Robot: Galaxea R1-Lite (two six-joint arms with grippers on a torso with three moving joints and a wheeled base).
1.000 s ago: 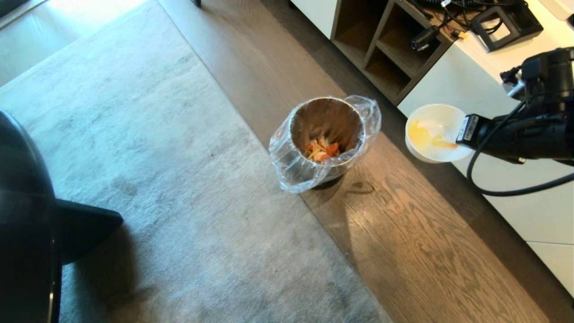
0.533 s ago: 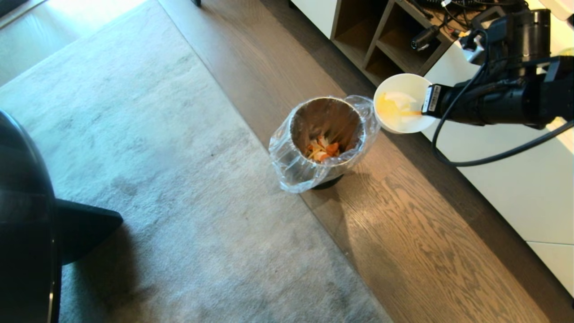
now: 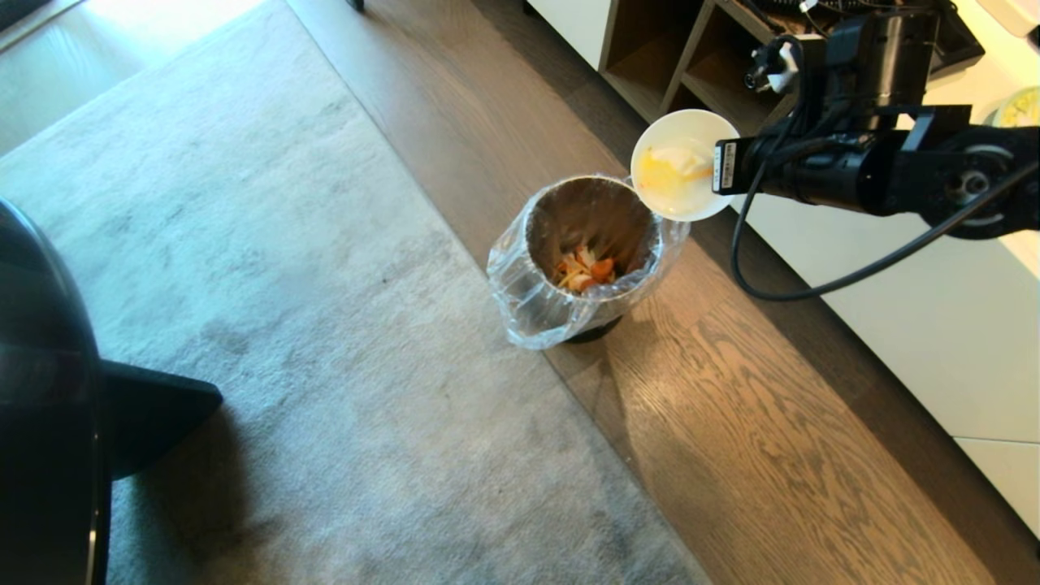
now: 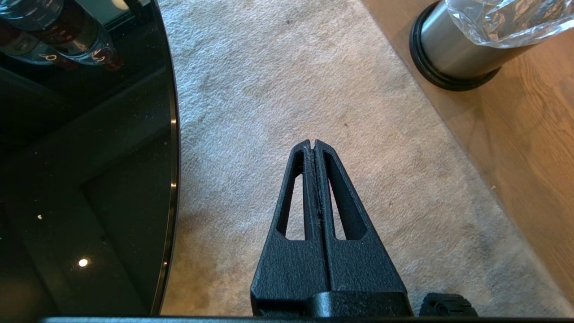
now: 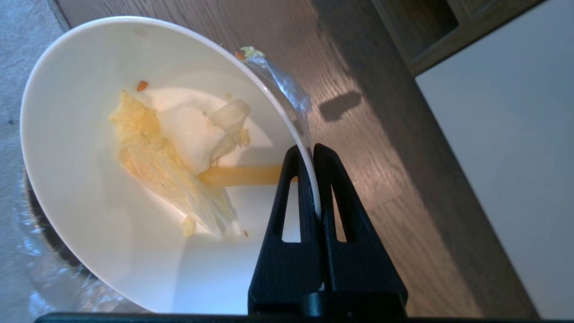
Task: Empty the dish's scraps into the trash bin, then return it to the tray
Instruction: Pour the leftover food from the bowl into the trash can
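My right gripper (image 5: 314,179), clamped on the rim of the round white bowl (image 3: 678,166), tips it at the brushed-metal trash bin's (image 3: 589,244) far rim so clinging yellow scraps (image 5: 166,161) can slide in. My left gripper (image 4: 315,148) hangs closed, empty, over the grey carpet (image 4: 291,80).

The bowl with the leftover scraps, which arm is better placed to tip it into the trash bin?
Right. The right gripper is shut on the bowl's rim, holding it tilted at the trash bin's edge. The left gripper is shut, empty, over the carpet.

Grey rug (image 3: 244,268) beside sunlit wood floor (image 3: 731,422); white cabinet (image 3: 934,341) (perhaps open-shelved).
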